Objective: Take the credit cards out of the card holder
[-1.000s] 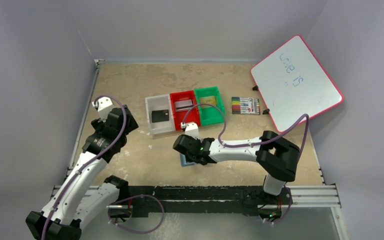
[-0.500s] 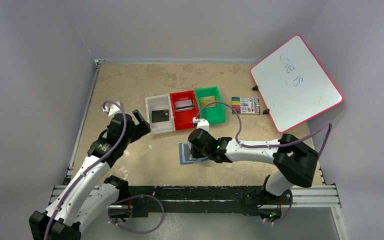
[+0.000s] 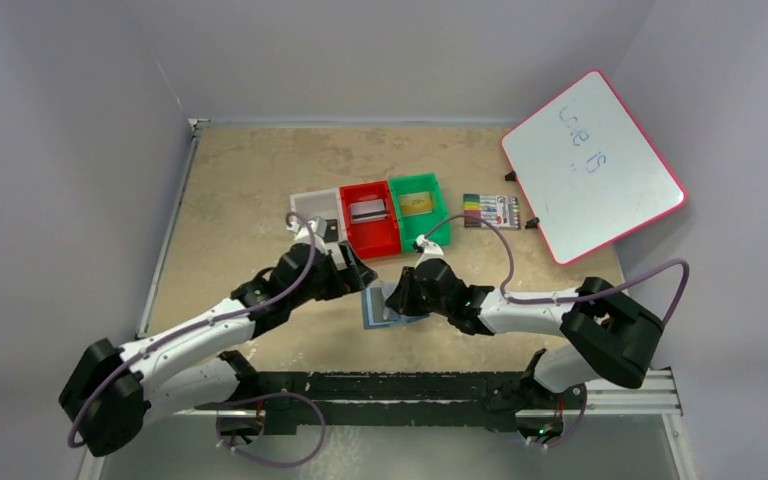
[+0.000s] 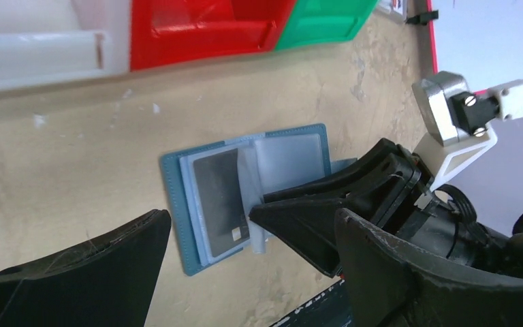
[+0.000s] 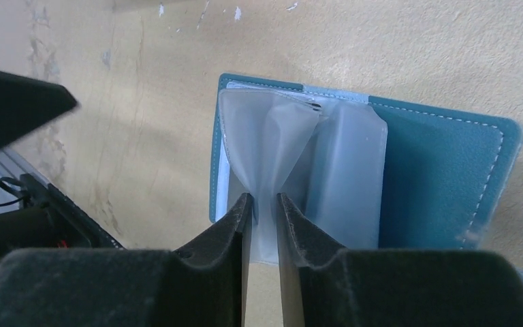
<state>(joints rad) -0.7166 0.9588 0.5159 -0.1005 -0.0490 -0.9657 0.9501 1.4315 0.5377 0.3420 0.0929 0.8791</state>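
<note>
The teal card holder [image 3: 374, 308] [image 4: 175, 204] [image 5: 442, 170] lies open on the table between the two arms. A grey credit card [image 4: 219, 197] shows inside its left clear pocket. My right gripper [image 3: 401, 298] [image 5: 263, 203] is shut on a pale clear pocket leaf [image 5: 272, 143], pinching it up from the holder's near edge. My left gripper [image 3: 357, 272] [image 4: 253, 221] hangs open above the table, its fingers still short of the holder, with nothing between them. More credit cards lie in the bins: black [image 3: 328, 229], silver [image 3: 368, 210] and gold [image 3: 417, 203].
Behind the holder stand a white bin [image 3: 305, 203], a red bin [image 3: 358, 240] and a green bin [image 3: 439, 226] in a row. A pack of markers [image 3: 490, 211] and a tilted whiteboard [image 3: 590, 165] are at the back right.
My left arm has swung from the table's left side over to the card holder. My right gripper has stayed nearly in place, and the holder now lies open with a pocket leaf pinched.
</note>
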